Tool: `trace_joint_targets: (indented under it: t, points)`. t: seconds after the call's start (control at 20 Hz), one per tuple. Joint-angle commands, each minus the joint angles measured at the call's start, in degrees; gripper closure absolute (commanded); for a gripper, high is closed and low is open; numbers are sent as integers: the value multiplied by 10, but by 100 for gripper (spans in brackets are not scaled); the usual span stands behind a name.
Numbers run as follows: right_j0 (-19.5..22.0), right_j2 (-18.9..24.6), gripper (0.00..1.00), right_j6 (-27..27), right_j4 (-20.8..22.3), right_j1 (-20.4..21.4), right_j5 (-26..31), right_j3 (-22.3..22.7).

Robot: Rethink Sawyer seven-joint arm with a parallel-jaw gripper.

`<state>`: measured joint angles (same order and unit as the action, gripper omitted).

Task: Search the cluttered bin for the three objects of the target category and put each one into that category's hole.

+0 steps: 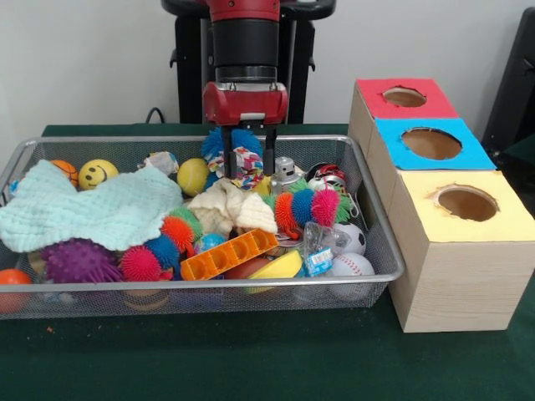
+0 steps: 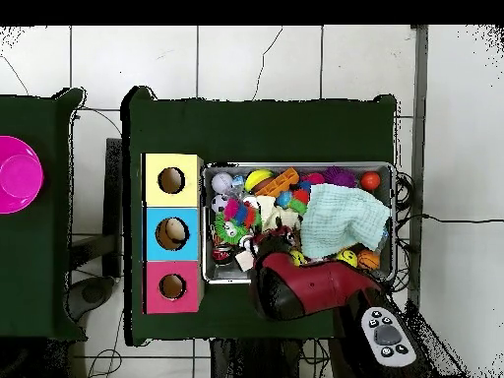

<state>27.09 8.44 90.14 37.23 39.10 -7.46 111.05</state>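
The wire mesh bin [image 1: 209,284] is full of toys; it also shows in the overhead view [image 2: 207,226]. One clear bottle with a blue-and-white label [image 1: 317,253] lies near the front right, beside a soccer ball. A clear capped item [image 1: 284,173] behind the spiky balls may be another bottle; I cannot tell. My gripper [image 1: 248,171] is open, lowered into the back middle of the bin, its fingers [image 1: 227,163] either side of a multicoloured knotted toy and a blue spiky ball. The blue-topped box's hole [image 1: 431,143] is to the right; overhead [image 2: 171,233] something pale shows inside it.
The red-topped hole [image 1: 405,97] and the yellow-topped hole [image 1: 466,203] flank the blue one. A pale green cloth [image 1: 100,213] covers the bin's left part. Spiky balls [image 1: 79,261], an orange plastic piece [image 1: 227,255] and a baseball [image 1: 353,266] crowd the front. A pink bowl [image 2: 15,175] sits on another table.
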Motion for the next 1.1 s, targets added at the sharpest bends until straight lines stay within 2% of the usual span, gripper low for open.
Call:
trace_joint_targets:
  t: [0.05, 0.2, 0.3, 0.55, 0.8, 1.1]
  points:
    - [39, 35, 0, 127, -52, -1, 33, 24]
    - [45, 40, 0, 121, -59, -8, 30, 18]
    - [42, 52, 0, 109, -77, -14, 50, -5]
    - [-1, 57, 0, 76, -128, -74, 109, -111]
    - [-30, 56, 0, 58, -162, -107, 147, -178]
    - [-75, 35, 0, 57, -201, -138, 208, -260]
